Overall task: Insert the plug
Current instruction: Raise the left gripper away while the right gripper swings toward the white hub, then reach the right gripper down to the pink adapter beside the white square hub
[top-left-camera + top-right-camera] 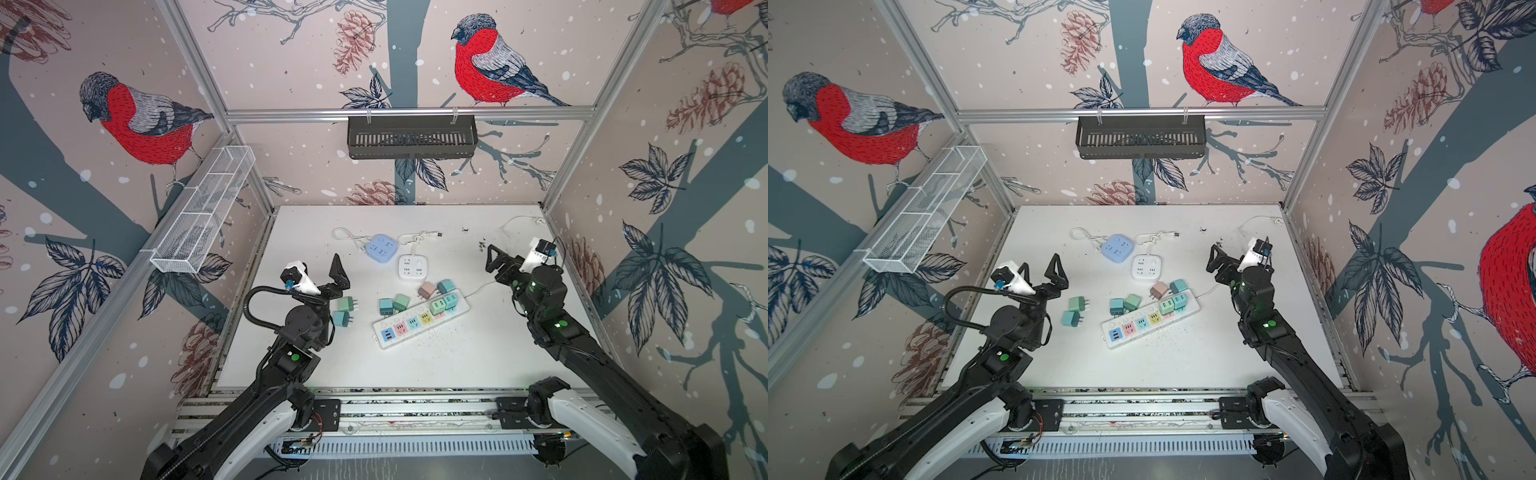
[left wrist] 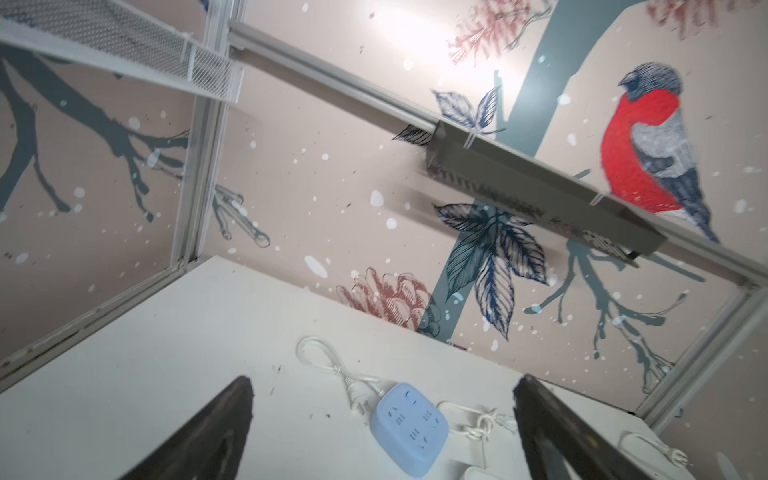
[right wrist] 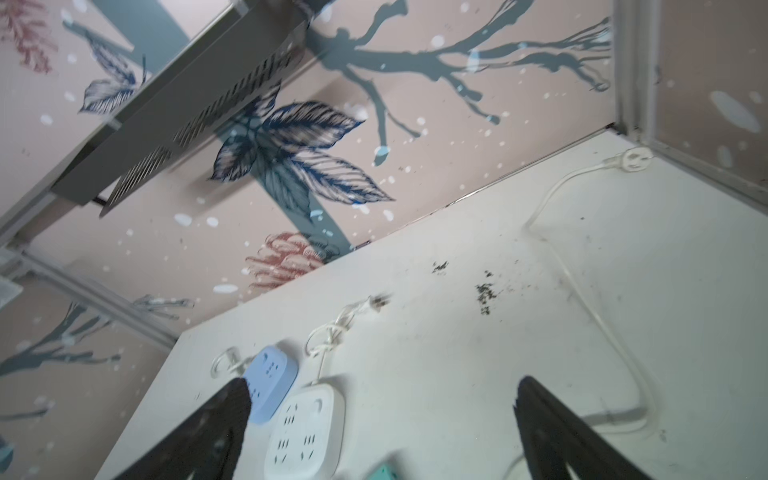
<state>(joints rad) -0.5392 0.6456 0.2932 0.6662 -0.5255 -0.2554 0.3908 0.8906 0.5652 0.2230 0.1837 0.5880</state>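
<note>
A white power strip (image 1: 419, 322) with coloured sockets lies in the middle of the table, with two green plugs (image 1: 442, 304) seated in its far end. Several loose plugs lie around it: two green ones (image 1: 344, 311) to its left, a teal and a green one (image 1: 392, 304) beside it, and a pink one (image 1: 427, 289) and a teal one (image 1: 445, 286) behind it. My left gripper (image 1: 1040, 273) hovers open and empty above the table, just left of the two green plugs. My right gripper (image 1: 492, 257) is raised at the right, open and empty (image 3: 382, 382).
A blue square socket block (image 1: 380, 248) and a white one (image 1: 413, 267) lie behind the strip with coiled cords. The strip's cable (image 1: 519, 220) runs to the back right corner. A black basket (image 1: 411, 137) hangs on the back rail and a white wire basket (image 1: 203, 216) on the left wall.
</note>
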